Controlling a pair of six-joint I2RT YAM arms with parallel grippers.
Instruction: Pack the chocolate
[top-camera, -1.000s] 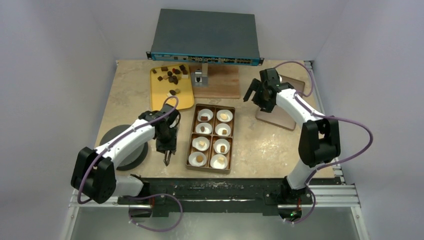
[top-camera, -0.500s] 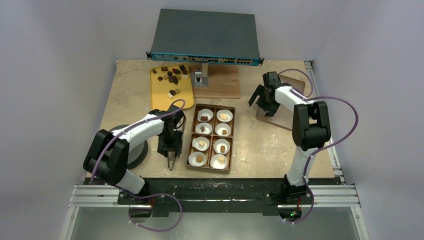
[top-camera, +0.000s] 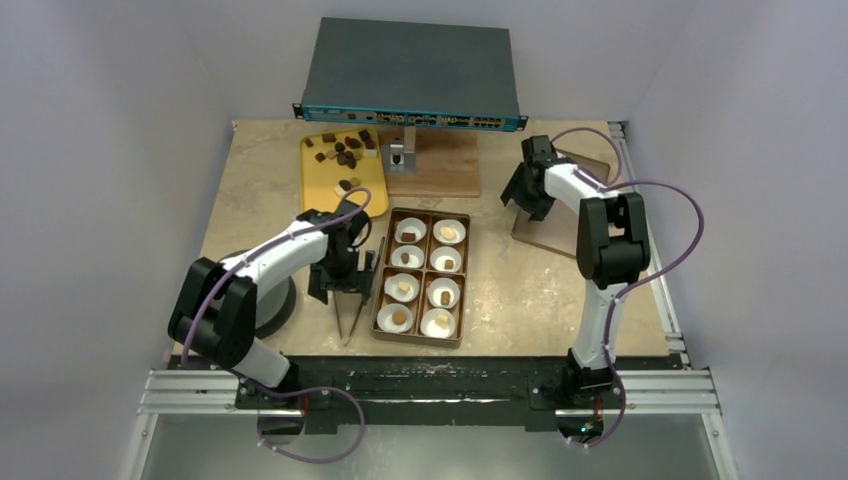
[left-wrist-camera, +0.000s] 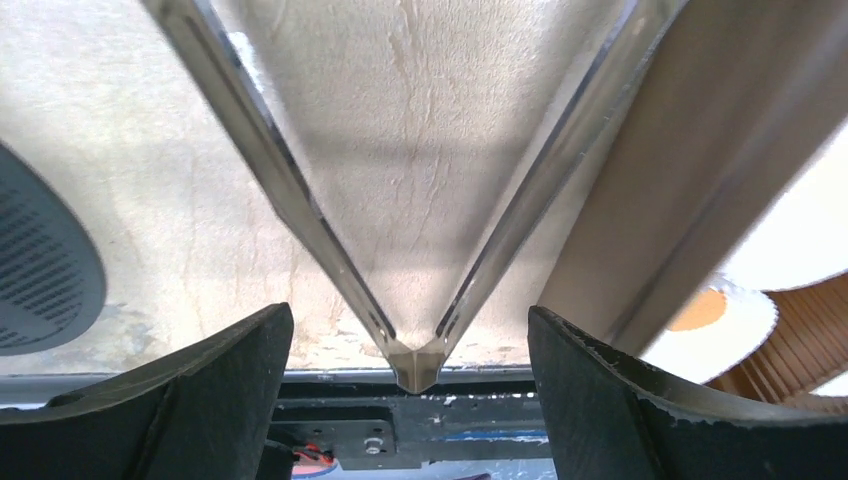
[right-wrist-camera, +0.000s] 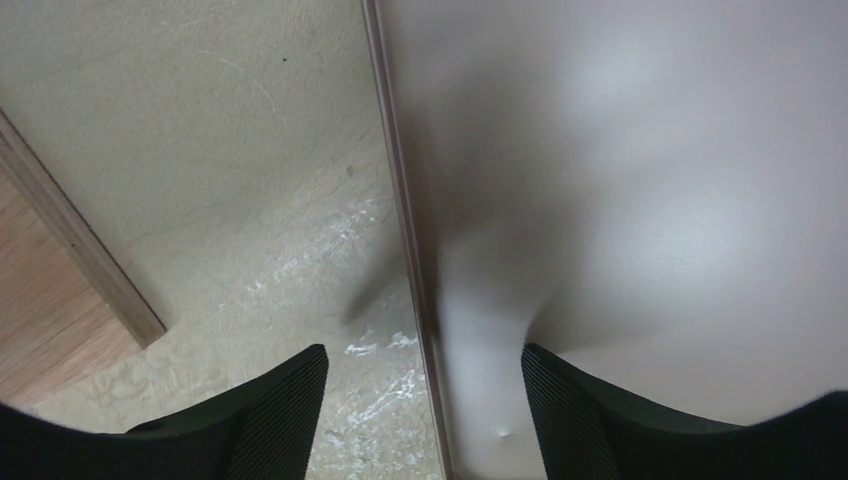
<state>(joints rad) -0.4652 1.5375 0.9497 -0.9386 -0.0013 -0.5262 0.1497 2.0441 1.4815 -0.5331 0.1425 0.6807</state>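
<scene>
Several dark and tan pieces of chocolate lie on the yellow tray at the back left. More pieces sit in white paper cups in the brown box. Metal tongs lie spread in a V on the table, left of the box. My left gripper hangs open over them; in the left wrist view the tongs' hinge sits between the fingers without touching them. My right gripper is open, its jaws straddling the left edge of the flat brown lid.
A black round disc lies by the left arm. At the back, a wooden board carries a small stand, with a network switch behind it. The box wall runs just right of the tongs.
My left gripper has opened and let go of the tongs, which now lie spread on the table. My right gripper has come down to the lid's left edge, its jaws slightly narrower.
</scene>
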